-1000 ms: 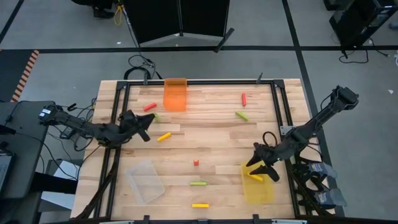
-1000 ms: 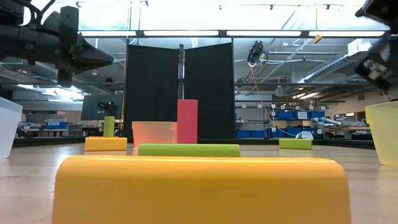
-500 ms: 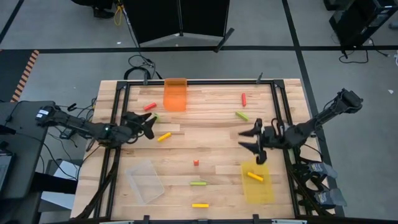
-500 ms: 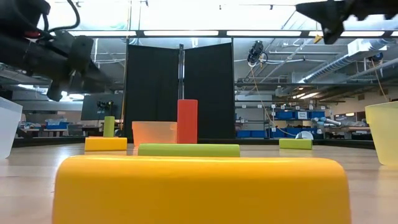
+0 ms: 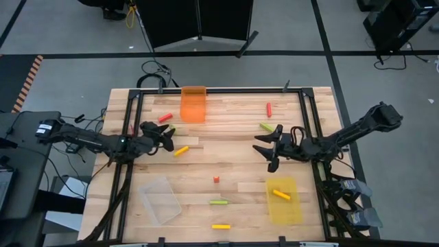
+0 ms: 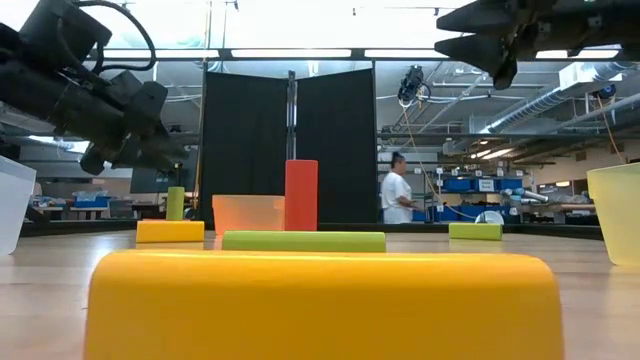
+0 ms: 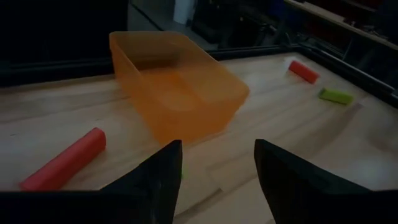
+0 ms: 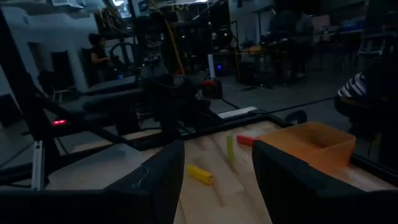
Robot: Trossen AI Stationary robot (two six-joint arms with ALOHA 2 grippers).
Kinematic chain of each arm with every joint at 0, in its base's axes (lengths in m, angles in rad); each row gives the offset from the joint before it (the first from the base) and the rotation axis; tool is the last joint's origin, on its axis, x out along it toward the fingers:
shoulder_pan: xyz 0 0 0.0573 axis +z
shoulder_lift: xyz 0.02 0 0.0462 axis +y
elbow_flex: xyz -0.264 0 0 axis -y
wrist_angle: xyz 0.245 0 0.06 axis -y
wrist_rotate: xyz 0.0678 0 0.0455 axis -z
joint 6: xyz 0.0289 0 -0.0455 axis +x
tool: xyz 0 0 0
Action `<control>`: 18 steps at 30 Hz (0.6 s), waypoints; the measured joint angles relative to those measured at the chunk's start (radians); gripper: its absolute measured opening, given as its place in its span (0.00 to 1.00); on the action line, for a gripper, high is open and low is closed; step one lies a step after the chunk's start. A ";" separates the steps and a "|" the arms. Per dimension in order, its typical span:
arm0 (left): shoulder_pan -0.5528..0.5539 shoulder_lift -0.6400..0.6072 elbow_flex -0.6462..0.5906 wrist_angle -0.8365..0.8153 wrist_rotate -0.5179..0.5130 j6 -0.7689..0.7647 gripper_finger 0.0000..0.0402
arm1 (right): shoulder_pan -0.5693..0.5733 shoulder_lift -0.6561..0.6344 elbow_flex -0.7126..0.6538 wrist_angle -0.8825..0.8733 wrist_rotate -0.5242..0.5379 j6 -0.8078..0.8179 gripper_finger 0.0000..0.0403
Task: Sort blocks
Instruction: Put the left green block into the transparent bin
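Observation:
Small blocks lie scattered on the wooden table: a red bar (image 5: 164,117), a yellow bar (image 5: 181,151), a red bar (image 5: 269,108), a lime bar (image 5: 266,127), a small red block (image 5: 216,179), a lime bar (image 5: 219,202) and a yellow bar (image 5: 221,226). Another yellow bar (image 5: 282,194) lies inside the yellow bin (image 5: 293,214). My left gripper (image 5: 169,138) hovers open at the table's left, next to the yellow bar, pointing toward the orange bin (image 7: 180,93). My right gripper (image 5: 266,145) hovers open just nearer than the lime bar, pointing toward the table's left.
The orange bin (image 5: 193,103) stands at the far edge, a clear bin (image 5: 160,199) near left, the yellow bin near right. A black metal frame (image 5: 310,116) runs round the tabletop. A person (image 6: 397,190) walks in the room behind the table.
My right gripper has swung from over the yellow bin toward the table's far and left, turning until it points left, still open. My left gripper has come down a little, edged right toward the yellow bar, and its fingers have opened. No block has moved.

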 joint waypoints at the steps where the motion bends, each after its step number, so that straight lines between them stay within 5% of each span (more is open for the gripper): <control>1: 0.004 0.000 0.000 0.001 0.000 0.000 0.52 | -0.002 0.014 0.000 0.019 -0.001 -0.003 0.49; 18: 0.016 0.000 0.000 0.015 0.014 -0.007 0.52 | -0.048 0.192 0.000 0.236 -0.055 -0.005 0.49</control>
